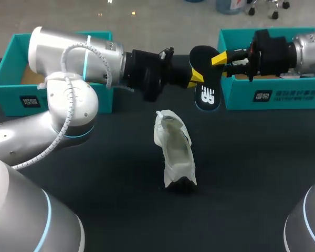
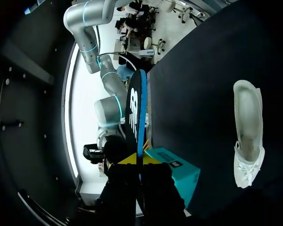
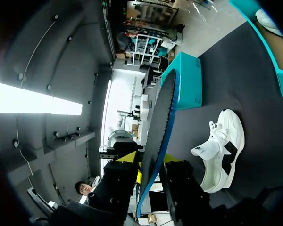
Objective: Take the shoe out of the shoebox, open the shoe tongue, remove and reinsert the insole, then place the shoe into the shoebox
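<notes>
Above the white fabric shoe [image 1: 176, 152], my left jaws and right jaws pinch the black, blue-edged foam insole [image 1: 206, 89], seemingly light and floppy, best held by opposite edges.

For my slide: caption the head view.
Left gripper and right gripper grip a flat black insole; white shoe lies on dark table.

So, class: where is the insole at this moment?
In the head view the insole hangs above the table, right of middle, gripped by both the left gripper and the right gripper, behind the white shoe and beside the right-hand shoebox.
</notes>
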Robot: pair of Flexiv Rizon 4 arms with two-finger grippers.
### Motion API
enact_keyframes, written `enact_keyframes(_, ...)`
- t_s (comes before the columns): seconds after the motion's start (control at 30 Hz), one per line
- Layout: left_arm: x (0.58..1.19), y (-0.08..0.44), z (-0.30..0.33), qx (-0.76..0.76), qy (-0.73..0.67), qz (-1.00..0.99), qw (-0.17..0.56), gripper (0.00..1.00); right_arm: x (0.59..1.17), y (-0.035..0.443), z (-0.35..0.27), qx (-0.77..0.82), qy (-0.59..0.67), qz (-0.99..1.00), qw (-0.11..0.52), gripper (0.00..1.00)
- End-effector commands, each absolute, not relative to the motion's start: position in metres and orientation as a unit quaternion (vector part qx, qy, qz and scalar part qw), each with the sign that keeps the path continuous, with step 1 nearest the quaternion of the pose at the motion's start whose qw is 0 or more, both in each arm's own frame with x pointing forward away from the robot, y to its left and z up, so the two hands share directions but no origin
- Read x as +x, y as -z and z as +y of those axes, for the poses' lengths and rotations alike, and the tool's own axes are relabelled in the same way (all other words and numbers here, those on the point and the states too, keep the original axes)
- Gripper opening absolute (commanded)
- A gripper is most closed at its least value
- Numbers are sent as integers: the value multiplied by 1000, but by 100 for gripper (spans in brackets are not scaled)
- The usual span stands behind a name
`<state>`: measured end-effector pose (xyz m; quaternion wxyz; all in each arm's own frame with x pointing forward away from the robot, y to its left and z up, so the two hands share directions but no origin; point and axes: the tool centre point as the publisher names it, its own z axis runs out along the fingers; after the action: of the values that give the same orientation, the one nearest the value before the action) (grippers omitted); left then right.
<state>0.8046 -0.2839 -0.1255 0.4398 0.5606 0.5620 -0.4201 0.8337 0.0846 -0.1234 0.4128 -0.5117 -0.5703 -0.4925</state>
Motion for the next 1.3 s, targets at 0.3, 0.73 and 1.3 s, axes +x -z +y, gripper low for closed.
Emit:
enact_keyframes(0.3,797,125,-279,553,422,590,410,100,834,134,85,-514,493,-566,416,0)
enact_keyframes(0.73,806,113,-246,577,359,685,262,100,836,154,85,-528,468,-579,409,0)
enact_keyframes(1.3,815,91,-235,647,209,730,76,100,825,176,92,-526,429,-597,428,0)
